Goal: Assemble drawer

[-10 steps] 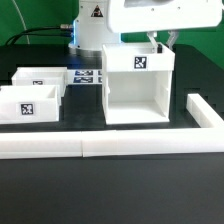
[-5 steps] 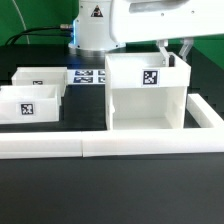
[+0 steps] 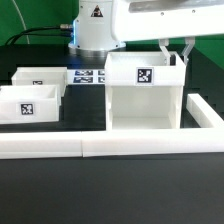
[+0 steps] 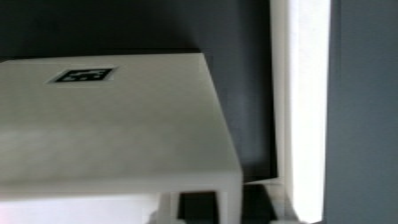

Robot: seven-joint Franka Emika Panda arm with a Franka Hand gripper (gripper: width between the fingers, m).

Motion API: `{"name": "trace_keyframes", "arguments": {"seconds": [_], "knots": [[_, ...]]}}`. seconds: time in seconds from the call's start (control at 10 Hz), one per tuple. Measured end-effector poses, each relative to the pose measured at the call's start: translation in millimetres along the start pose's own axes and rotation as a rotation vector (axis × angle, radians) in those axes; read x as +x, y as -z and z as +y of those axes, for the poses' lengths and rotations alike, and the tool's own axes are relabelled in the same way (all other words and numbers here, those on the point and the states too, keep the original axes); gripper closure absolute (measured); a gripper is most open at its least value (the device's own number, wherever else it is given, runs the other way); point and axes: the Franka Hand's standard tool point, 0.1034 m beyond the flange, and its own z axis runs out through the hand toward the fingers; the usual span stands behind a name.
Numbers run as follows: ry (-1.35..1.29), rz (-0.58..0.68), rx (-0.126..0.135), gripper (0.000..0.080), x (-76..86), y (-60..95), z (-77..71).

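1. The big white box (image 3: 145, 100) stands on the black table (image 3: 110, 190), near the middle. Its open side faces the front.
2. The box has a black and white tag (image 3: 145, 74) on its upper front wall.
3. The gripper (image 3: 175, 52) hangs over the back corner of the box, on the exterior view's right.
4. Its two light grey fingers (image 3: 164, 50) are spread apart, and green shows between them. They grip the box by its top edge.
5. One small drawer (image 3: 28, 103) sits on the exterior view's left, well apart from the box. A second drawer (image 3: 40, 76) sits just behind it.
6. The marker board (image 3: 90, 76) lies flat between the drawers and the box, near the back.
7. A white rail (image 3: 110, 147) runs along the front of the table and up the exterior view's right. The box stands just behind its front part.
8. In the wrist view, the box (image 4: 107, 120) is seen from above with its tag (image 4: 80, 74). The rail (image 4: 302, 90) runs beside it, with a dark gap between.
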Motion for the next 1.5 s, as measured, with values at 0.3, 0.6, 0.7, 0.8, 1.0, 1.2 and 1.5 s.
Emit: {"name": "trace_keyframes", "arguments": {"seconds": [0.3,0.6,0.7,0.8,1.0,1.2,1.5], "knots": [[-0.311,-0.001,0.017,0.0762,0.1,1.2,-4.5],[-0.621,0.001,0.02,0.0761,5.2,0.1,-8.0],[-0.676,0.01,0.023,0.0761,6.8,0.6,-8.9],[-0.717,0.008,0.029,0.0761,6.7,1.6,-11.1],[-0.812,0.001,0.042,0.0761,6.1,2.5,-14.9],[-0.98,-0.018,0.058,0.0761,4.2,2.0,-17.8],[-1.285,-0.031,0.074,0.0761,4.4,-1.1,-17.4]]}}
